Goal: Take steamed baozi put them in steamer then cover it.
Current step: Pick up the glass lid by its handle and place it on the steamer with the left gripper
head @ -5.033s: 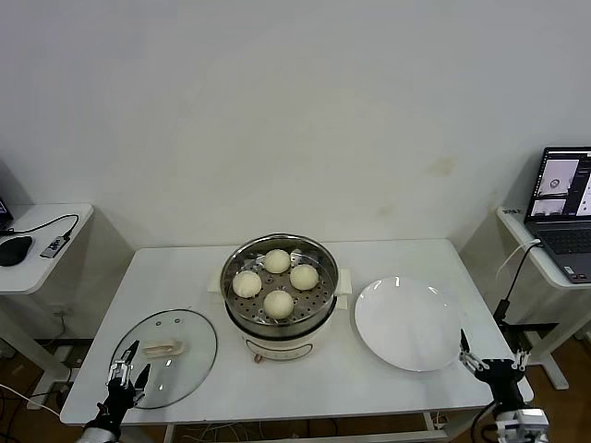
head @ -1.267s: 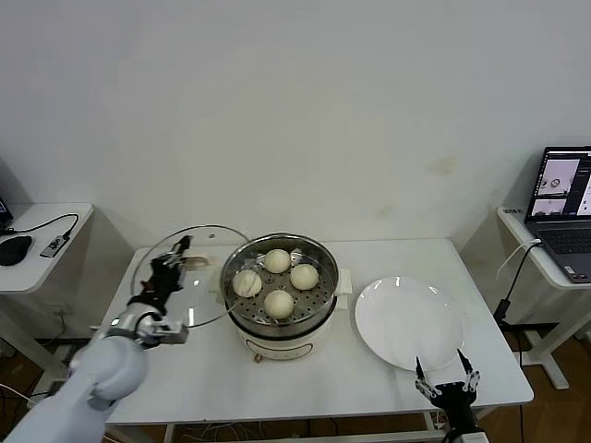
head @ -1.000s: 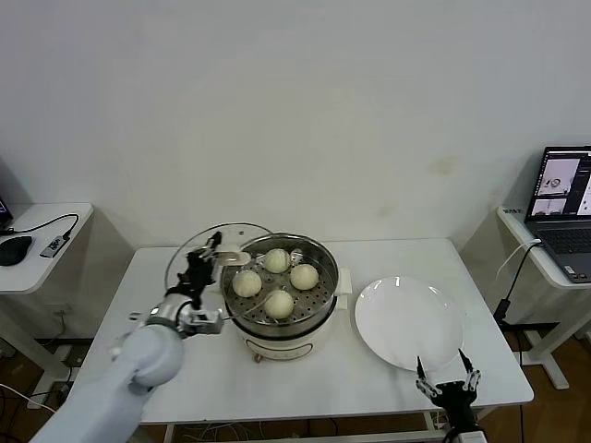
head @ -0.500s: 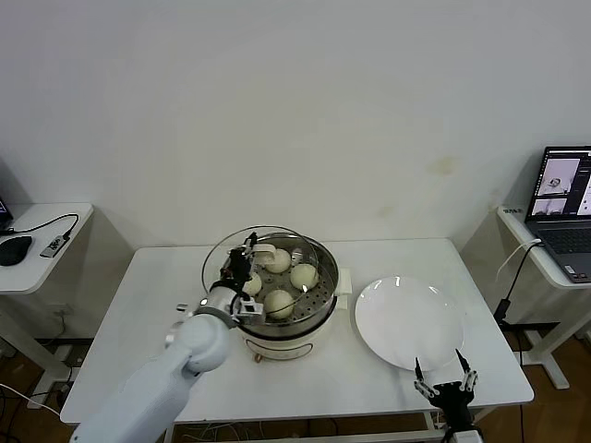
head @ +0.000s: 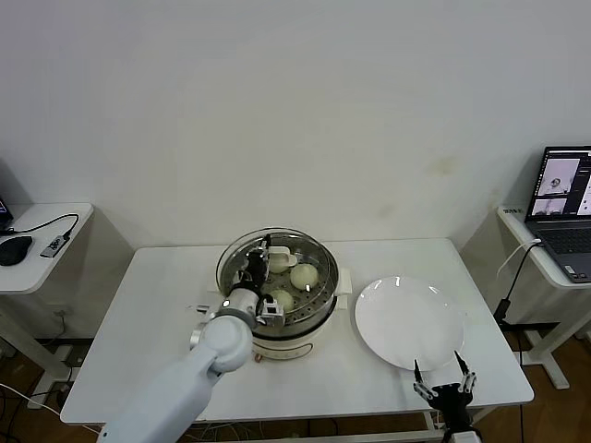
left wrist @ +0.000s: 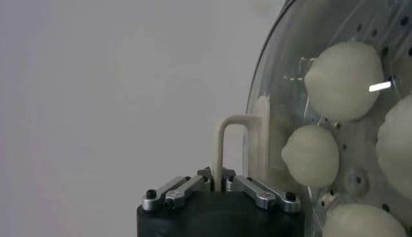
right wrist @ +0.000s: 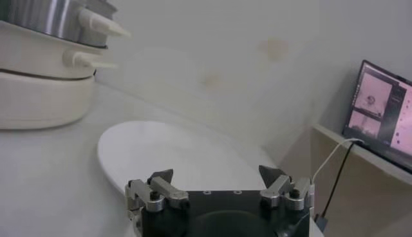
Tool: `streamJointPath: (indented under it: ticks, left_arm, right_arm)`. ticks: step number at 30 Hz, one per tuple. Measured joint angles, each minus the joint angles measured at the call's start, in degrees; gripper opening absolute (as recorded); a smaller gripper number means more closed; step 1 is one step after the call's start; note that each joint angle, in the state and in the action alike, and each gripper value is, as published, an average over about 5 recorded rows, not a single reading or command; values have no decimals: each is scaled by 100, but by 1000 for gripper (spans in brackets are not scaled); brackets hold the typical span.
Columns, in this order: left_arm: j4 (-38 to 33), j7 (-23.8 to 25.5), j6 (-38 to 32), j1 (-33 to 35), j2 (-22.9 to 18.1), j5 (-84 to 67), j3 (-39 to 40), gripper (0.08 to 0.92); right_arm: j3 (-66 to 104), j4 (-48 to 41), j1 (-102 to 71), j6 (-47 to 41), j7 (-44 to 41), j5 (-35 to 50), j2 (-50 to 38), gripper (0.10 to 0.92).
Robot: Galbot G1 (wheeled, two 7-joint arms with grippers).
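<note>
The steamer [head: 323, 297], a shiny steel pot on a cream base, stands mid-table. Cream-white baozi [head: 305, 275] lie on its perforated tray, seen through the glass. My left gripper [head: 258, 255] is shut on the cream handle [left wrist: 239, 138] of the clear glass cover [head: 294, 244] and holds it over the pot, nearly centred on it. The left wrist view shows baozi [left wrist: 344, 71] behind the glass and my left gripper [left wrist: 223, 183] clamped on one leg of the handle. My right gripper [head: 444, 391] is open and empty, low at the table's front right edge.
A bare white plate [head: 409, 322] lies right of the steamer and shows before my right gripper [right wrist: 215, 178] in the right wrist view [right wrist: 167, 151]. A laptop [head: 563, 212] sits on a side desk at far right. Another side table [head: 37, 249] stands at far left.
My left arm has carried the cover from the table's left to over the steamer. The right gripper has moved a little left and down.
</note>
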Motion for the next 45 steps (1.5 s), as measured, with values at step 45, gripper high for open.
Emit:
streamJointPath:
  ticks: [45]
  left_arm:
    - [-275,-128,-193,344,-86,71,-137,469]
  right_arm:
    - [-67,-162,7,13,7,-132,23,823]
